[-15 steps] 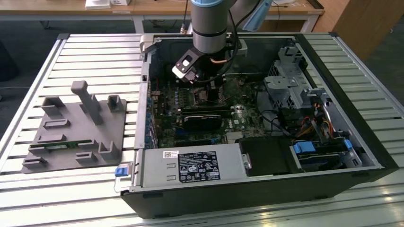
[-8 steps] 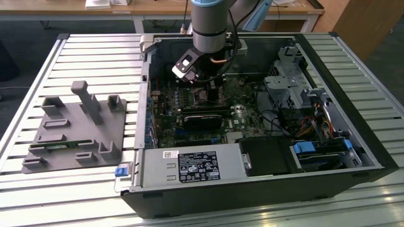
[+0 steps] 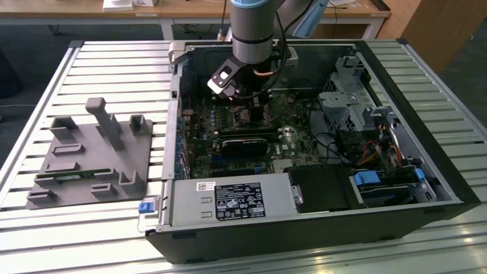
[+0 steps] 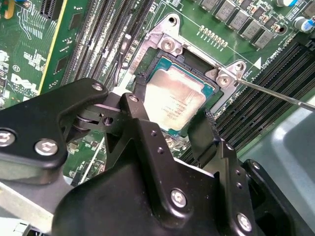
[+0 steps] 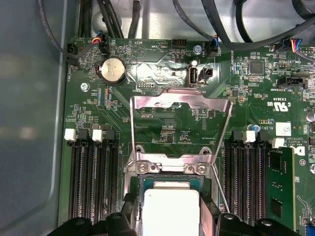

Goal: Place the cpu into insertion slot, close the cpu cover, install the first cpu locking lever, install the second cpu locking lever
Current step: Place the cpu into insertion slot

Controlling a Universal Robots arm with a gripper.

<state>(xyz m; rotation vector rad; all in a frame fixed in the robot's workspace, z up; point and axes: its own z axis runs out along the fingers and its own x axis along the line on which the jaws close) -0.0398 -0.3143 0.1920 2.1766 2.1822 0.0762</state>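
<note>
Our arm's black two-fingered gripper [image 4: 172,105] is open over the cpu [image 4: 170,96] — a small flat square chip with a dull silver top — down in the square black silver-rimmed insertion slot [image 4: 193,68] on the green circuit board [image 5: 246,88]. We see the thin silver window-frame cpu cover [image 5: 179,102] standing open (hinged just beside the slot).

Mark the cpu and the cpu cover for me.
cpu [image 4: 174,98]: second wrist view, centre of its silver top.
cpu cover [image 5: 147,102]: first wrist view, end bar of the open silver frame.
</note>
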